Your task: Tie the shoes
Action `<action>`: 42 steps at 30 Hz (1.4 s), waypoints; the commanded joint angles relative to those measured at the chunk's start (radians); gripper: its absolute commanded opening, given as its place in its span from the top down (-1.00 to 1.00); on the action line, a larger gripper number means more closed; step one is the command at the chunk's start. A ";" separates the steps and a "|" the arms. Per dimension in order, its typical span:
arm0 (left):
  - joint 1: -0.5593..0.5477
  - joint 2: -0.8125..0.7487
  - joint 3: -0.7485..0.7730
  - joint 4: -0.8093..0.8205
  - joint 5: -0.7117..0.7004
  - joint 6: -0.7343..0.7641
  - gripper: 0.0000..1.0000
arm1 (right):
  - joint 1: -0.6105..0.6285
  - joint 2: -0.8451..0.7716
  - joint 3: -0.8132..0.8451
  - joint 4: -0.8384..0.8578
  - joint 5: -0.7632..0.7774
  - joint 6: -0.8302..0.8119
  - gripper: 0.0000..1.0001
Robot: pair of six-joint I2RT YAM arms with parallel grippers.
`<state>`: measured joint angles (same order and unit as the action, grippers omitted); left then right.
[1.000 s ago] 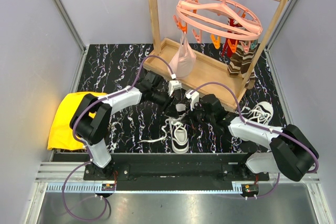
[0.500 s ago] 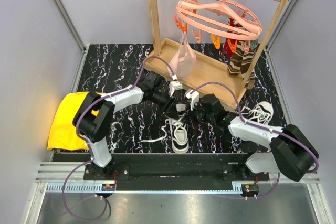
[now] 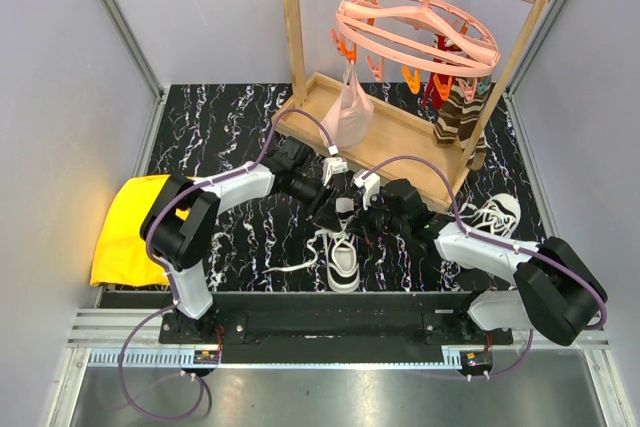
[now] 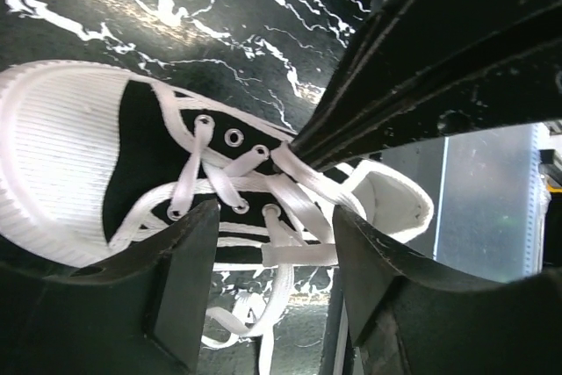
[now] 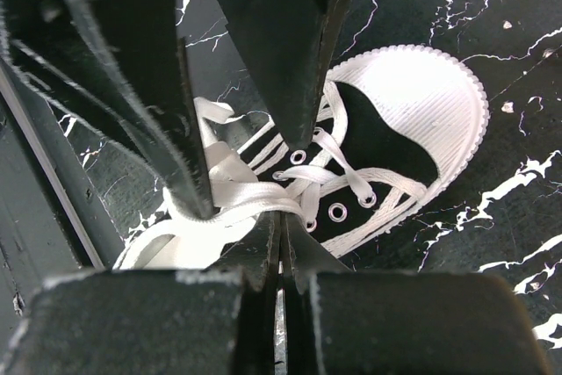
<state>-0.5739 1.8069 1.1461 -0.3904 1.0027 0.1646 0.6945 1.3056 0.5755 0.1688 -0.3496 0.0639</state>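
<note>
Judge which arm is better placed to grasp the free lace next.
Left, probably. The left end effector is open, straddling a free lace on the near shoe; the right end effector is shut on a lace strand.

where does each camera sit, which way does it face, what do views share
Top external: above and behind the arm bases, seen at the bottom, facing down at the table; left gripper and right gripper over the near shoe.
Left wrist: on the left arm, looking down at that shoe; own open fingers at the bottom.
Right wrist: on the right arm, looking down at it; own fingers pinch a lace.
Shared: both wrist views show that shoe and the other gripper.
</note>
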 commanded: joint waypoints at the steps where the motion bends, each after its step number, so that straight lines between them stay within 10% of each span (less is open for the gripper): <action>1: 0.002 0.002 0.049 0.001 0.062 0.012 -0.17 | -0.007 -0.003 0.030 0.041 -0.003 -0.018 1.00; 10: 0.000 0.017 0.063 0.001 0.033 0.007 0.23 | -0.009 -0.009 0.030 0.052 -0.019 -0.001 1.00; 17: 0.002 0.019 0.063 -0.021 0.034 0.024 0.12 | -0.007 -0.016 0.030 0.049 -0.009 0.004 1.00; 23: 0.003 0.012 0.066 -0.030 0.031 0.038 0.98 | -0.007 -0.025 0.030 0.043 -0.008 0.004 1.00; 25: 0.006 0.003 0.066 -0.028 0.028 0.041 1.00 | -0.007 -0.032 0.035 0.032 -0.009 -0.001 1.00; 36: 0.026 -0.024 0.041 0.108 -0.056 -0.100 1.00 | -0.007 -0.203 0.055 -0.136 -0.066 -0.127 -0.04; 42: 0.035 -0.026 0.030 0.131 -0.093 -0.125 1.00 | -0.007 -0.184 0.107 -0.192 -0.222 -0.217 -0.17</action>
<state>-0.5476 1.8172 1.1721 -0.3210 0.9436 0.0708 0.6922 1.0935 0.6071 0.0231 -0.4473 -0.0685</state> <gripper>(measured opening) 0.005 0.582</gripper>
